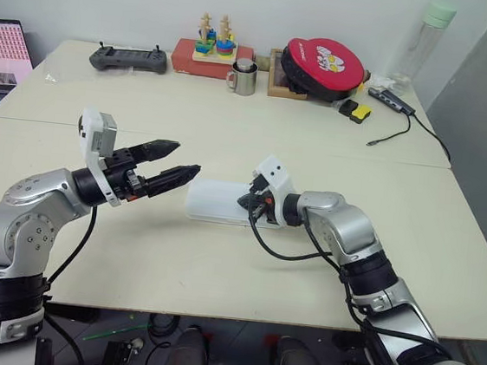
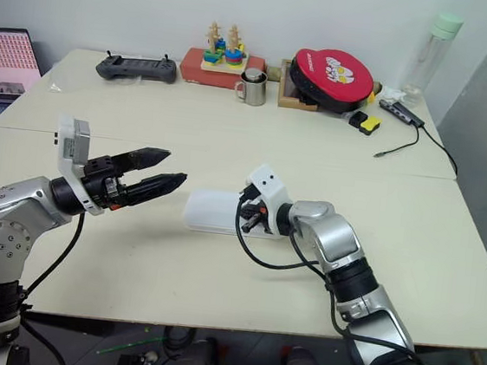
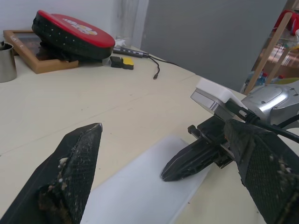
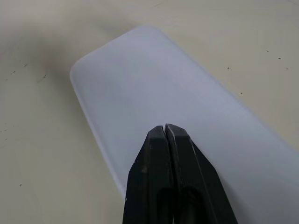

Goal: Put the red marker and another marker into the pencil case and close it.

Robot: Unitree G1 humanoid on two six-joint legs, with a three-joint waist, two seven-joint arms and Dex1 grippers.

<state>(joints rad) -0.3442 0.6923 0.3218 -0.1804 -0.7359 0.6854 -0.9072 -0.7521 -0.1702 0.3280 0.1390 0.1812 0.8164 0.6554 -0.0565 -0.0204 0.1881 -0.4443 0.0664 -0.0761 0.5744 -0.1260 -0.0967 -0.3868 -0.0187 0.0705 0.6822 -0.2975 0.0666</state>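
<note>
White plastic pencil case [image 1: 215, 202], centre frame: light, stiff, slick; press flat on lid. Right gripper [image 1: 248, 202] pinched empty, left gripper [image 1: 178, 162] spread.

- The left gripper [image 3: 173, 182] has its fingers spread wide in the air to the left of the closed pencil case [image 3: 140, 193].
- The right gripper [image 3: 180, 166] — fingers together — rests on the lid.

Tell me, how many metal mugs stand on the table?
1. The metal mug stands at the far side of the table, just right of the red block with wooden toys. Others may be hidden behind the red round case.
</note>
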